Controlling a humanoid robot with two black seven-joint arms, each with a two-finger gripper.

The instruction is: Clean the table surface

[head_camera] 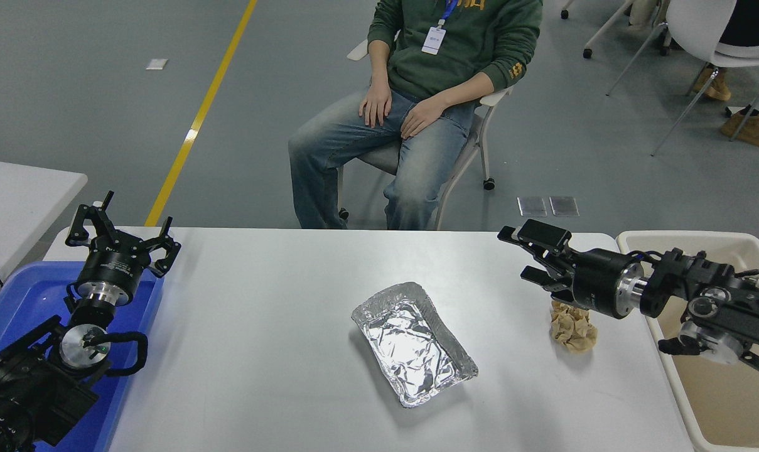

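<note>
Head view, items by size: table surface (260, 351), white, spanning the frame's middle; beige bin (718, 389) at its right end; blue tray (15, 307) at its left, under the parked left gripper (123, 227), fingers spread wide; crumpled foil tray (414, 342) near centre; crumpled brown paper wad (572, 328) near the right edge. Right gripper (522, 252), fingers parted and empty, hovers high above the table, left of the wad, pointing leftward. Step judged: approach to the first pickup; next move calls for tilting down and lowering over the wad, closing, then carrying it to the bin
</note>
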